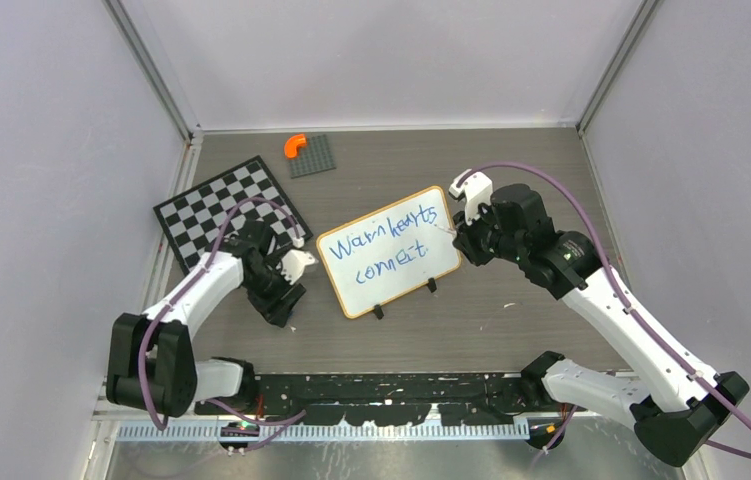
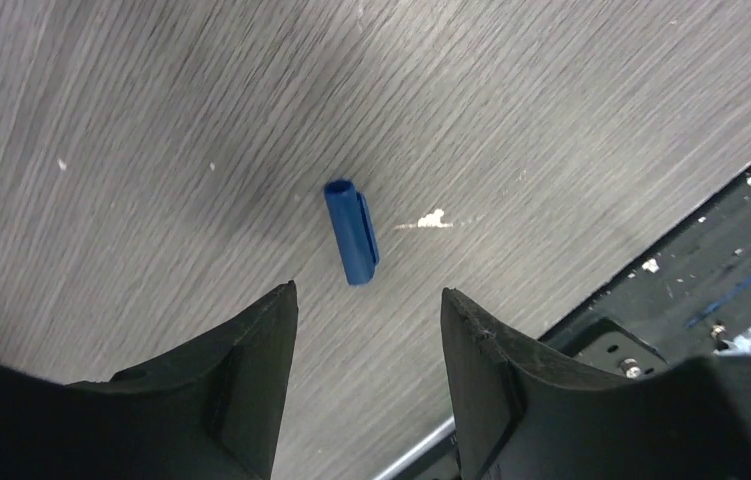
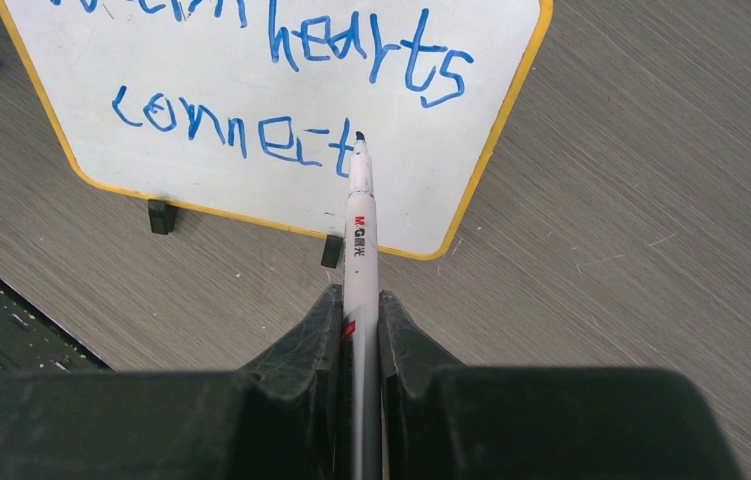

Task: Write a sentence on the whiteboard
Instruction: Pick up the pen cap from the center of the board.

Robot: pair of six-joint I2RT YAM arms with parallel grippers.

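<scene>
The whiteboard [image 1: 391, 285] lies mid-table on two black feet, its rim yellow-orange. The sentence [image 1: 389, 245] in blue script reads "Warm hearts connect" over two lines. My right gripper [image 3: 359, 295] is shut on a white marker [image 3: 359, 230]. The marker's dark tip sits by the final "t" of "connect" [image 3: 241, 130]; I cannot tell whether it touches. To the left of the board, my left gripper [image 2: 369, 290] stands open over the bare table with nothing between its fingers. A blue marker cap [image 2: 351, 232] lies flat just beyond the fingertips.
A black-and-white checkered board [image 1: 231, 210] lies at the back left. Behind it are a grey studded plate [image 1: 313, 156] and an orange piece [image 1: 294, 146]. A black rail [image 1: 381, 390] runs along the near edge. Grey walls close in the table.
</scene>
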